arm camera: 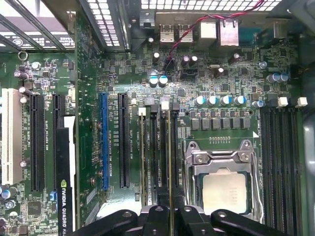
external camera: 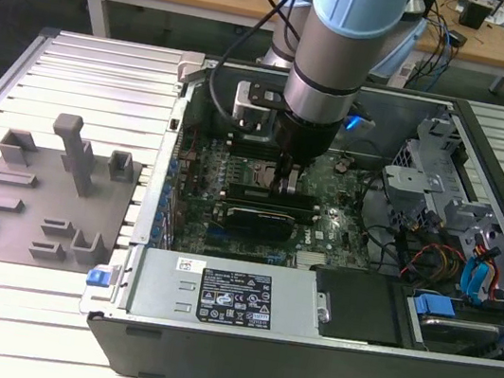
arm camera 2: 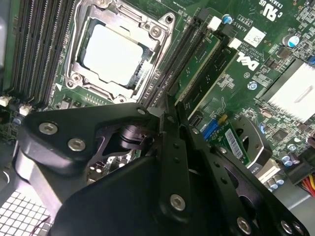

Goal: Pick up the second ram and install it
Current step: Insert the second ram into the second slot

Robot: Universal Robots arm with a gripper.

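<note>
While the gripper (external camera: 288,183) stands over the motherboard (external camera: 227,228) at the exterior view's centre, its fingers (arm camera: 162,216) are pinched onto the second ram's (arm camera: 170,162) top edge above a memory slot (arm camera: 153,157); thin, stiff, fragile, best gripped by its edges

You see a grey fixture plate (external camera: 39,203) on the slatted counter (external camera: 108,70), beside the open computer case (external camera: 305,341). A processor (arm camera: 224,191) sits in its socket inside; a black graphics card (arm camera: 65,172) stands nearby.
</note>
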